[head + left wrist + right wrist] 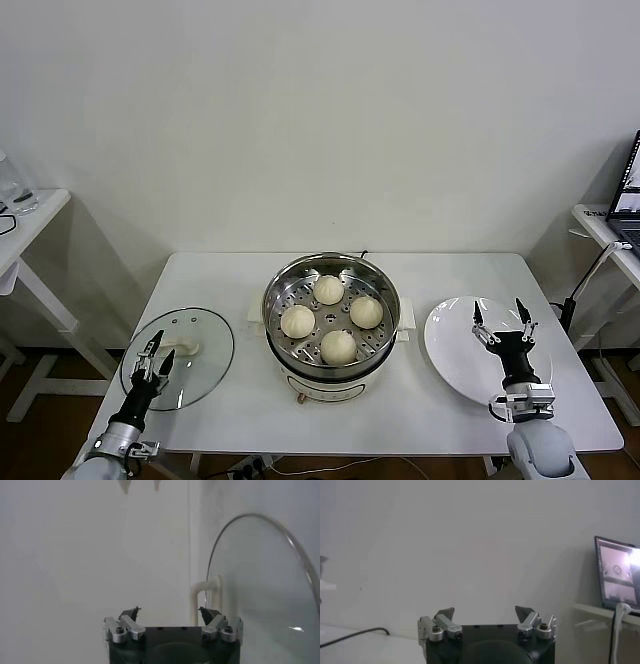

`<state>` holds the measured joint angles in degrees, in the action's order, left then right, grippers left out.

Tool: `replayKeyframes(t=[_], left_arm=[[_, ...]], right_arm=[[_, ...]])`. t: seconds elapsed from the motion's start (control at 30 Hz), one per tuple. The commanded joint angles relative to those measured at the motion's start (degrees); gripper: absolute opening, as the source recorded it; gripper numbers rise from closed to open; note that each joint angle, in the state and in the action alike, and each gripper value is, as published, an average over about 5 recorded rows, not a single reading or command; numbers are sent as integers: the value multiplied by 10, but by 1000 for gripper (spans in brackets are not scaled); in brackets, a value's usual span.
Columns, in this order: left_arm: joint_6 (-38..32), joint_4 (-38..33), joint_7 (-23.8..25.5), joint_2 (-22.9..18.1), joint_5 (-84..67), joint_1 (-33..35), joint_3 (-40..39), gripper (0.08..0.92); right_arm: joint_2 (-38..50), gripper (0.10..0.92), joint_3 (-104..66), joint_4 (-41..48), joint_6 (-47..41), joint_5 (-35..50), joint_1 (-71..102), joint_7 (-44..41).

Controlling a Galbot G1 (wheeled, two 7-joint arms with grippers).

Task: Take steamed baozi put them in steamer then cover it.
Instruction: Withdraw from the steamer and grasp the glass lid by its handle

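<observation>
Steel steamer [331, 302] w/ 4 baozi [329, 290]; left gripper [156, 353] & right gripper [502, 318] fingers spread, empty.

We see our left gripper [170, 611] hanging with its jaws spread apart and nothing between them, just short of the cover [260, 585]. The glass cover lies flat on the white tabletop [75, 555], its white handle [204, 597] nearest one dark fingertip [206, 612].

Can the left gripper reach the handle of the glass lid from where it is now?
Probably yes. The left gripper is open just over the cover, close to its white handle, and nothing lies between them.
</observation>
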<state>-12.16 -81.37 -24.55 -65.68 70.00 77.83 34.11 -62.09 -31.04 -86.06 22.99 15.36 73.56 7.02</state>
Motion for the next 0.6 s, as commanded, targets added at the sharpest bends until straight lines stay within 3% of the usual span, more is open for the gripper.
replayKeyframes(t=[0.03,0.6], left_arm=[[10,40,-11,2,25,-43,-13,823],[39,65,7,-5,22,-81,-35,822]], right_arm=[[-10,823,-13,7,3,-12,13,-2],[-14,823,-14,9,7,-21,14,-3]])
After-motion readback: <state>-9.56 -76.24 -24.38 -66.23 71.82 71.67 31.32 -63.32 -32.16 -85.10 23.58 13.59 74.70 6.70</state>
